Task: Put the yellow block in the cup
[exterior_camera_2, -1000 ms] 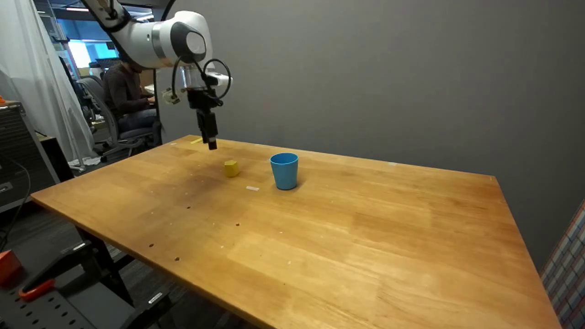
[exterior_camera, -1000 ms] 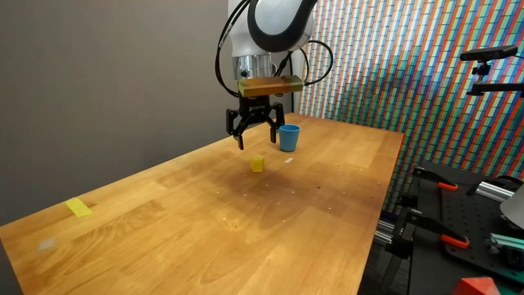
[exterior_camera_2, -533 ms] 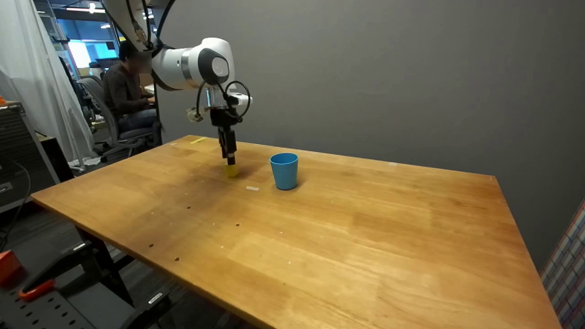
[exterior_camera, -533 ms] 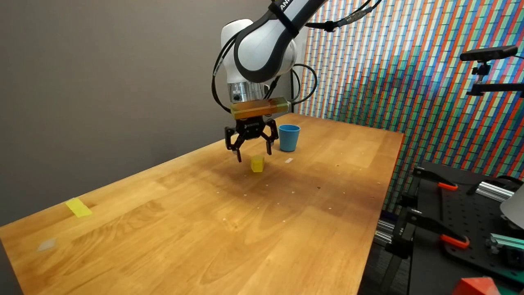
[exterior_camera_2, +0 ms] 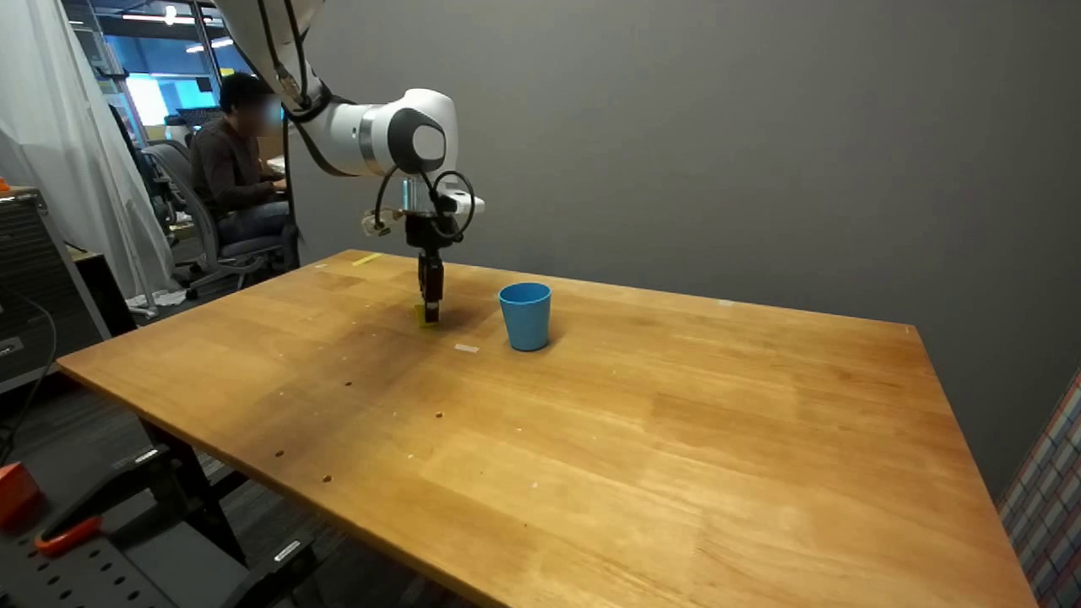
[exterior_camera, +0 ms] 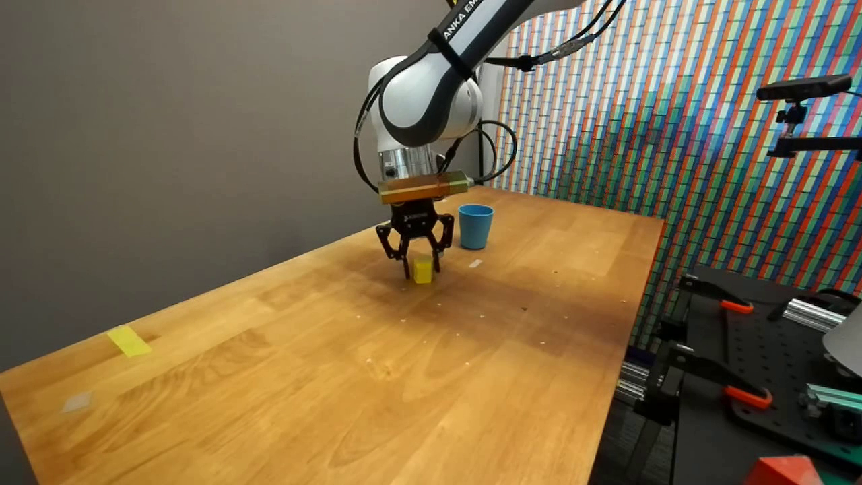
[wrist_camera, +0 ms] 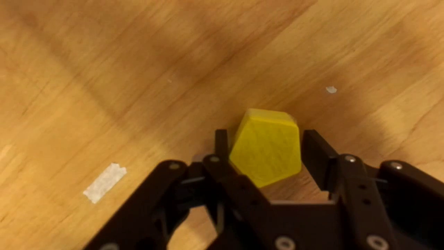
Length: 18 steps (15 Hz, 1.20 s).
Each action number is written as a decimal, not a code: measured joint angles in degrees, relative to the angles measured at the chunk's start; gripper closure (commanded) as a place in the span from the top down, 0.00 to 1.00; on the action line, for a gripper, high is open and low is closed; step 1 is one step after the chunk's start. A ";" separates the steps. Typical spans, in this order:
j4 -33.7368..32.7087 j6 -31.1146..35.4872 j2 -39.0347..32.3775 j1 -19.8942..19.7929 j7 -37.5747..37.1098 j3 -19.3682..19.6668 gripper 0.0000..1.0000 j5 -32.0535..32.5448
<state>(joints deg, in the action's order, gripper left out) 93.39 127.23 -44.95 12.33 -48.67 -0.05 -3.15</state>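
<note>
The yellow block point(wrist_camera: 269, 152) sits on the table, a five-sided shape when viewed from above. Lowered over it is my gripper point(exterior_camera: 422, 273), its fingers point(wrist_camera: 314, 152) partly drawn in, one on each side of the block. Slim gaps seem to remain between fingers and block in the wrist view and in an exterior view. Seen side-on in an exterior view, a finger point(exterior_camera_2: 431, 295) hides much of the yellow block point(exterior_camera_2: 420, 317). The blue cup point(exterior_camera: 475, 228) stands upright a short way off; its mouth faces up in an exterior view, where the cup point(exterior_camera_2: 526, 321) is unobstructed.
A white tape strip point(exterior_camera_2: 466, 348) lies on the wooden table point(exterior_camera_2: 676, 439) between block and cup. Flat yellow tape point(exterior_camera: 129, 340) marks a far corner. A grey wall point(exterior_camera: 202, 135) runs along the table's edge. Clamps point(exterior_camera: 747, 397) sit on a black side table.
My gripper has come down from above the block and over to it. Its fingers, wide apart before, have drawn in on both sides of the block. Block and cup have not visibly moved.
</note>
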 measured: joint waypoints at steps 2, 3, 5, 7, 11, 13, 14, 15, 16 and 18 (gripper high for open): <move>-0.12 -0.99 0.11 -0.22 -0.08 0.00 0.19 -1.57; -0.09 -1.05 0.30 -0.37 -0.23 0.08 0.19 -2.22; 0.21 -1.04 1.52 -0.56 -1.61 0.67 0.19 -2.73; 0.87 -0.97 4.00 -0.54 -4.12 1.80 0.19 -2.73; 3.86 -0.95 11.06 -0.51 -10.12 4.36 0.19 -2.43; 6.16 -0.95 14.28 -0.56 -13.58 5.47 0.19 -2.12; 7.54 -0.90 15.74 -0.61 -15.47 6.02 0.19 -1.93; 9.00 -0.81 17.09 -0.70 -17.26 6.54 0.19 -1.73; 10.54 -0.68 18.38 -0.87 -19.21 7.04 0.19 -1.40; 13.26 0.00 20.32 -1.17 -23.24 7.93 0.19 0.26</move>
<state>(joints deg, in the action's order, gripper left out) 106.66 127.24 -24.63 11.16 -71.91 7.88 -2.90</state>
